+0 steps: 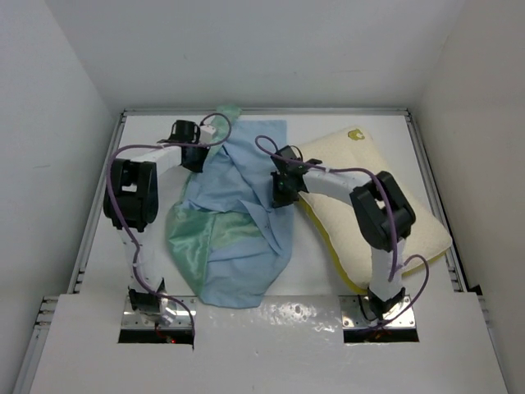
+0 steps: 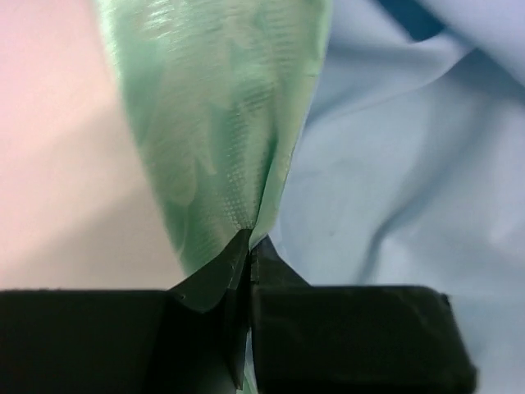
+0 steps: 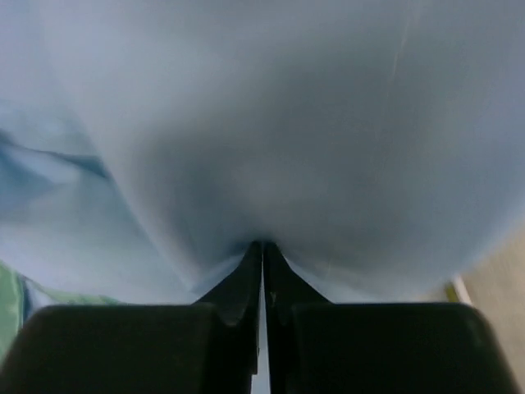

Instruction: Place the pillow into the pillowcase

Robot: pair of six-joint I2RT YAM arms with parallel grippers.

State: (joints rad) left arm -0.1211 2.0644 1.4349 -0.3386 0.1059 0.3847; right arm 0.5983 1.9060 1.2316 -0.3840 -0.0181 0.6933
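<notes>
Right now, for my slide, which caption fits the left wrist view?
Left gripper pinching the pillowcase where its mint-green face meets light blue cloth.

Your open lane is the bare strip of table (image 1: pixel 308 263) between the pillowcase (image 1: pixel 238 246) and the pillow (image 1: pixel 340 222) — narrow, widening toward the near edge. The pillowcase heaps across the middle; the pillow fills the right side, close to the right wall (image 1: pixel 480 148). The left arm (image 1: pixel 131 193) arches over the strip by the left wall (image 1: pixel 49 164) — the right arm (image 1: pixel 381 209) lies over the pillow.
</notes>
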